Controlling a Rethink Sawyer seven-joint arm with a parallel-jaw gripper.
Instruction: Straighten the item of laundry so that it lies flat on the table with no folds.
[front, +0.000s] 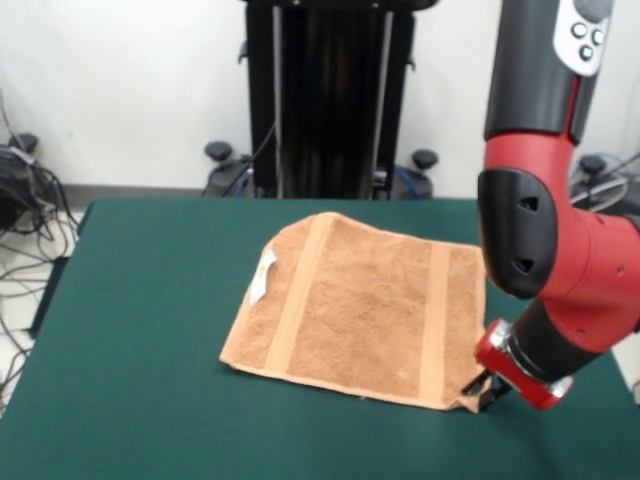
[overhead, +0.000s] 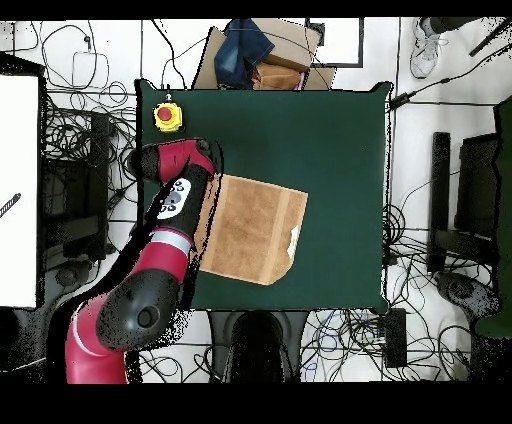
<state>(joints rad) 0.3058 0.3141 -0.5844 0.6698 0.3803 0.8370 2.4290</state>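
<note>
Front view: the Sawyer's red and black arm comes down at the near corner of a small orange-tan terry towel (front: 365, 308) spread on the dark green felt-topped table (front: 140, 330). The black gripper (front: 487, 393) sits just below the red wrist collar, gripping that corner, which is slightly lifted and crumpled. The gripper is clamped on the cloth, not merely beside it. The rest of the towel stretches away from the gripper, to the picture's left and towards the far side, and looks nearly flat, its two woven bands running straight and a white tag (front: 265, 277) on the edge farthest from the gripper. Judging by this, the arm is placed at the corner because it holds the towel there to pull it flat. Behind the table stands the black pedestal (front: 330, 95), well apart from the work.

Overhead view: the arm covers the towel's edge and hides the gripper entirely (so no help there on its grip). The towel lies beside the wrist, within the table's surface. A yellow box with a red button (overhead: 167, 117) sits on a table corner, near the wrist but clear of the cloth. Cables, a cardboard box (overhead: 265, 55) and a person's shoe (overhead: 428, 45) lie off the table, obstructing nothing.
</note>
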